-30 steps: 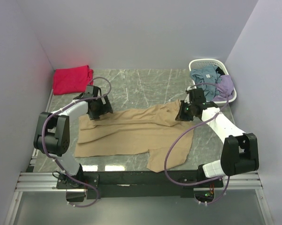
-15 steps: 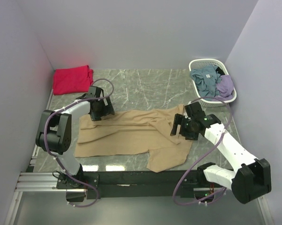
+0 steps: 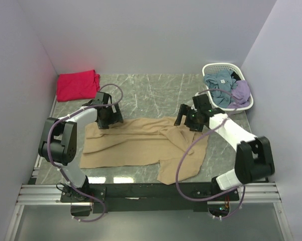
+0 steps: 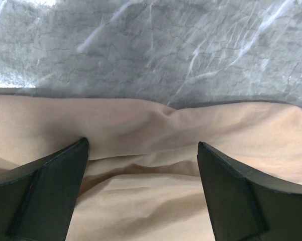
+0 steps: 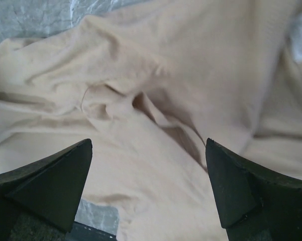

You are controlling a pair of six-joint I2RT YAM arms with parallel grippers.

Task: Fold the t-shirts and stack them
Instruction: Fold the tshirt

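Having just released, right gripper (image 3: 183, 119) is hovering spread over the tan t-shirt (image 3: 140, 143); left gripper (image 3: 106, 122) is gaping at its far-left edge; red t-shirt (image 3: 77, 84) and basket (image 3: 230, 68) are occupying the table's (image 3: 156, 88) far corners.

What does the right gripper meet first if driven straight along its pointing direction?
The tan t-shirt. The right gripper, jaws open, points down into its rumpled folds with nothing in between. The table lies under the cloth. I can't tell how high the fingertips are above the cloth.
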